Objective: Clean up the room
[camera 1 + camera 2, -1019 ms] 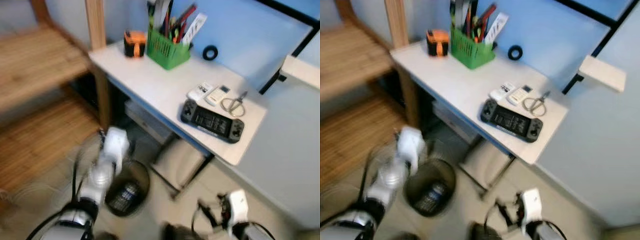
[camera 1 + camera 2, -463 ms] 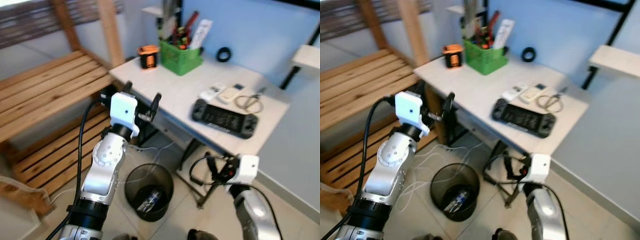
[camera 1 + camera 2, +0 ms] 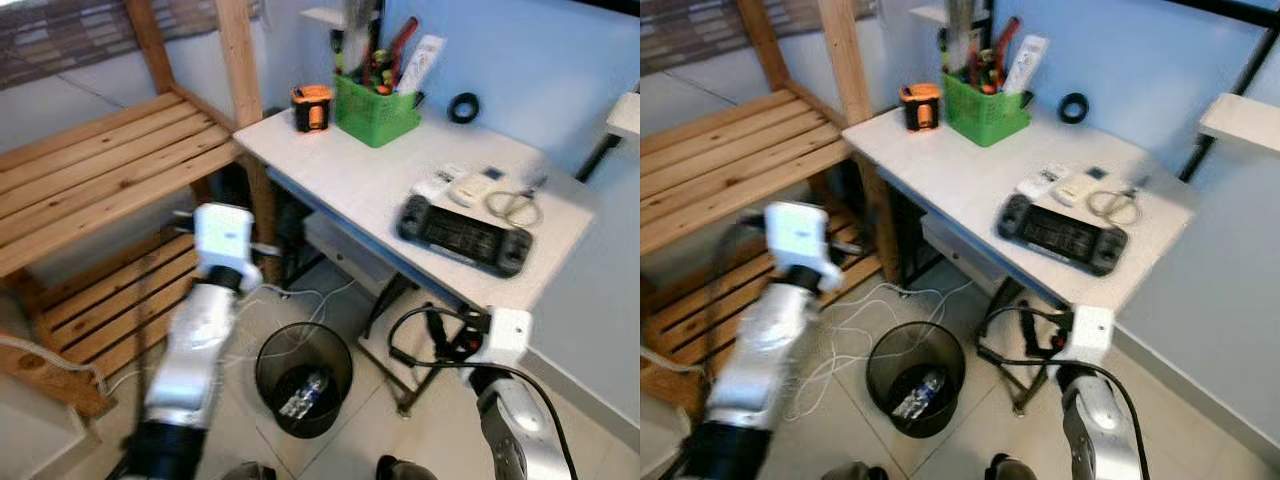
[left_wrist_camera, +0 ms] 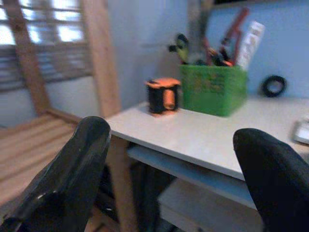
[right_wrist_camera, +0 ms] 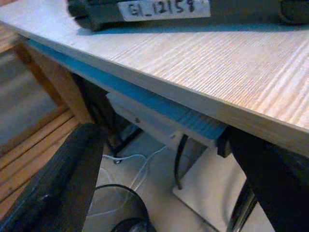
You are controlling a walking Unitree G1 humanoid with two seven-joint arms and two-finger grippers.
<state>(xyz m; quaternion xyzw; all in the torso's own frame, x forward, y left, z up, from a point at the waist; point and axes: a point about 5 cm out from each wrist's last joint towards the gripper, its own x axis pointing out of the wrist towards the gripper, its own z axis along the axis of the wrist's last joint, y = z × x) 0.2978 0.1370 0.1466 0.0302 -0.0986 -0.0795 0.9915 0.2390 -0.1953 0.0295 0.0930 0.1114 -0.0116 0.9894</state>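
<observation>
Pale wood-grain desk top [image 3: 340, 165] against a blue wall [image 3: 540, 60], slatted pine shelving [image 3: 90, 170] to its left, beige tiled floor [image 3: 90, 445] below. On the desk: green plastic basket of pens and tools [image 3: 376, 108], orange-and-black tape measure [image 3: 311, 107], black tape roll [image 3: 462, 107], two white remotes [image 3: 455, 186], scissors [image 3: 512, 203], black handheld game console [image 3: 463, 234] with a white sticker reading "GI_12159" [image 5: 161, 7]. Black mesh waste bin [image 3: 303, 378] in front of the desk, crumpled bottle inside. Left gripper [image 4: 174, 159] wide open, empty, raised facing the desk edge. Right gripper [image 5: 164, 174] open, empty, just above desk height at the desk front.
</observation>
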